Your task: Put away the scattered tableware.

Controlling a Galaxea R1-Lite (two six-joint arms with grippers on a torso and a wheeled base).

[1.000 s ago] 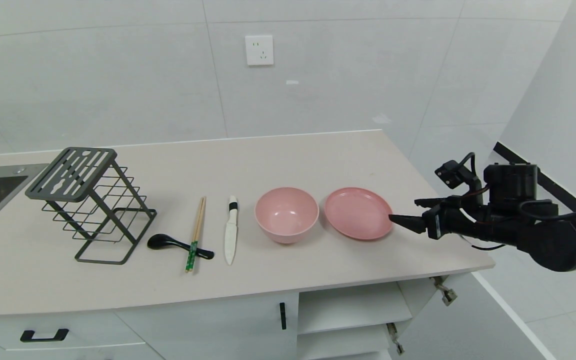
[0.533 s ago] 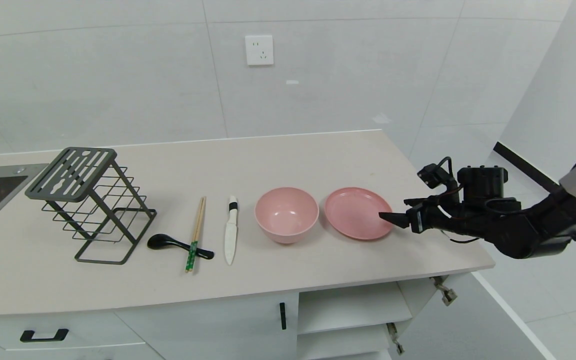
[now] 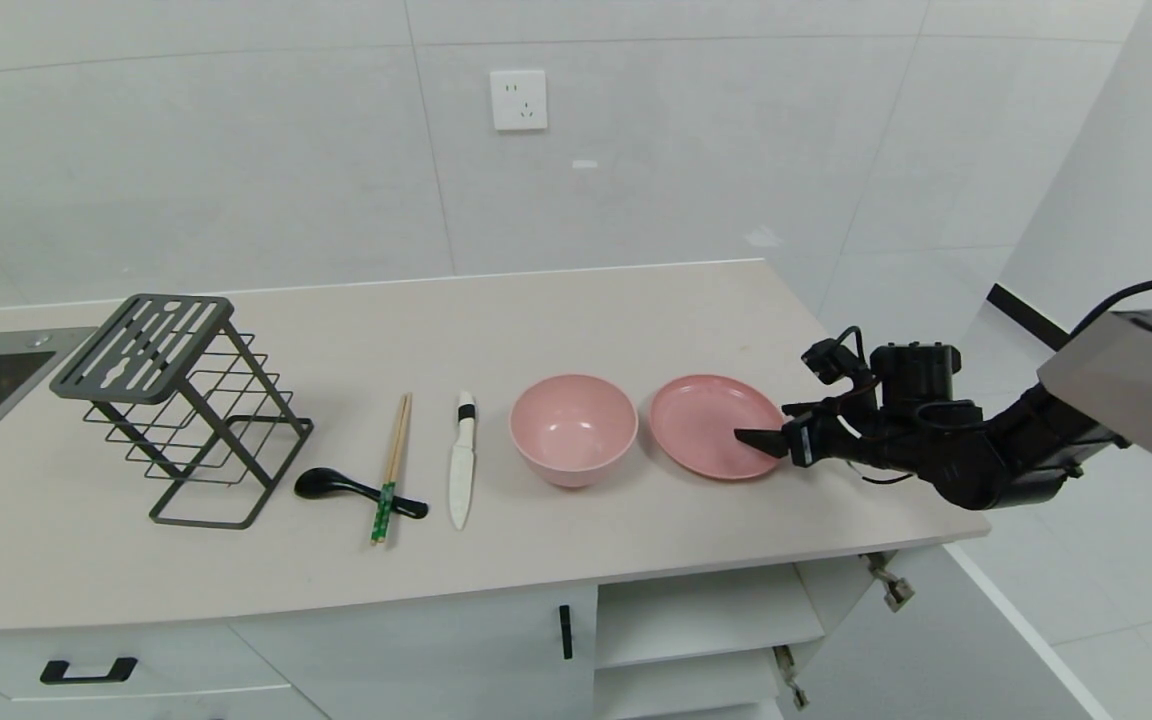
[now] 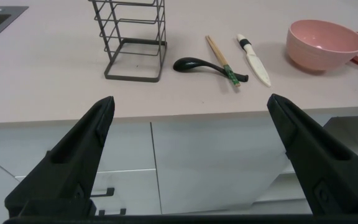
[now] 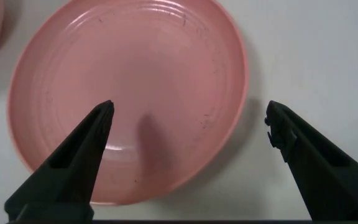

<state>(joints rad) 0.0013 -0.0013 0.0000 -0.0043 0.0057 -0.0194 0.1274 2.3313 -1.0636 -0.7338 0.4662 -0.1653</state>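
Where the plate (image 3: 711,420) nears the counter edge (image 3: 961,512), the right pincer (image 5: 189,107) hovers agape.

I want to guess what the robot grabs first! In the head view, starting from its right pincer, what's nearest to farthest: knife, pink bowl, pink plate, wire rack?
1. Pink plate, at the right pincer's tips, farthest right.
2. Pink bowl, just left of the plate.
3. Knife, left of the bowl, around the middle.
4. Wire rack, far left.
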